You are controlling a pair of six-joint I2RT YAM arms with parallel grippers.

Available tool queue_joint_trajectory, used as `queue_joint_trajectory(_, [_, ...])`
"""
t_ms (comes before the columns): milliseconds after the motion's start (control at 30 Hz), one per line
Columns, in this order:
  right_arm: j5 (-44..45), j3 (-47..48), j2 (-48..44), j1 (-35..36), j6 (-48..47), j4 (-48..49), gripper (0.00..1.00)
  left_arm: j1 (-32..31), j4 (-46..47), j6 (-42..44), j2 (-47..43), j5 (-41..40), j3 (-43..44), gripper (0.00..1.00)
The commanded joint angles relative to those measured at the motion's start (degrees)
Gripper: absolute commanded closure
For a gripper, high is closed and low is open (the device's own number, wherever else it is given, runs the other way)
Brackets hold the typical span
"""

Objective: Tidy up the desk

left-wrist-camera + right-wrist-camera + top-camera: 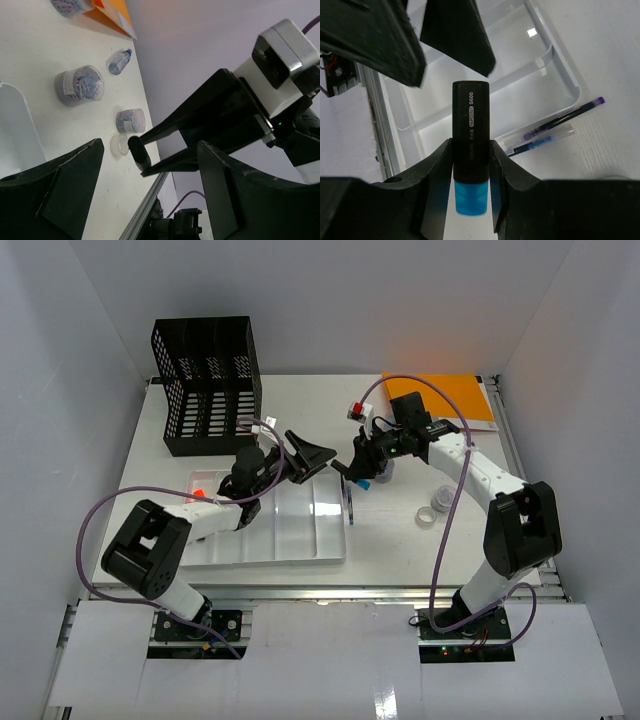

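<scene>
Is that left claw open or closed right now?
Open. The left gripper has its fingers spread wide apart, gripping nothing.

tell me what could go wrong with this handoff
1. The right end effector pinches the marker near its blue end, while the left end effector is open and not gripping it. An early release would probably drop it toward the tray.
2. The two end effectors sit very close together, so a small misalignment could make them collide.
</scene>
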Motion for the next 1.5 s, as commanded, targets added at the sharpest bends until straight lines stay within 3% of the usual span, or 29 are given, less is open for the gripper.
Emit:
queue_joint_trajectory(0, [-2.0,-2.7,-5.2,1.3,2.0,4.2,0.87,-3.0,2.1,-0.3,1.3,-2.3,2.0,0.18])
queue_joint_trajectory(233, [-0.3,-3.4,-6.0,2.5,3.2,5.4,0.87,-6.1,0.9,-0.5,2.4,-3.5,1.6,0.31])
queue_joint_trajectory(433, [1.9,-4.3,-6.6,3.1,3.6,6.5,0.85,-7.5,-0.6,-0.5,1.9,-5.0,2.2,0.52])
queue_joint_trajectory(633, [3.3,-5.1,-7.5,3.1,3.3,6.7,0.63,-7.5,-2.0,-0.1,0.6,-5.9,1.7,0.77])
queue_joint_trajectory(700, [3.6,-5.5,-7.5,3.1,3.0,6.6,0.50,-7.5,-2.4,0.1,0.0,-6.0,1.3,0.83])
queue_joint_trajectory(767, [4.0,-5.8,-7.9,3.2,2.7,6.6,0.30,-7.5,-2.9,0.5,-0.8,-5.9,1.2,0.87])
queue_joint_trajectory(800, [4.0,-6.1,-8.2,3.2,2.4,6.6,0.27,-7.5,-4.4,1.5,-1.4,-6.2,1.0,0.88])
queue_joint_trajectory(967, [5.0,-8.3,-11.3,3.1,0.1,6.2,0.18,-4.8,-17.4,8.8,-6.0,-6.8,1.5,0.92])
queue_joint_trajectory(1200, [-0.2,-15.3,-18.1,-1.0,-8.3,4.5,0.14,8.3,-52.4,28.8,-18.2,-10.9,4.8,0.92])
queue_joint_trajectory(1300, [-3.2,-18.5,-20.2,-5.1,-10.5,4.5,0.14,12.3,-64.1,39.4,-20.3,-17.9,9.6,0.92])
queue_joint_trajectory(1367, [-5.4,-19.2,-20.9,-8.9,-10.2,4.3,0.14,13.6,-71.9,45.2,-20.7,-27.5,12.4,0.92])
queue_joint_trajectory(1467, [-7.7,-19.3,-21.7,-11.5,-10.1,3.9,0.14,14.2,-79.5,48.2,-19.2,-36.5,15.4,0.92])
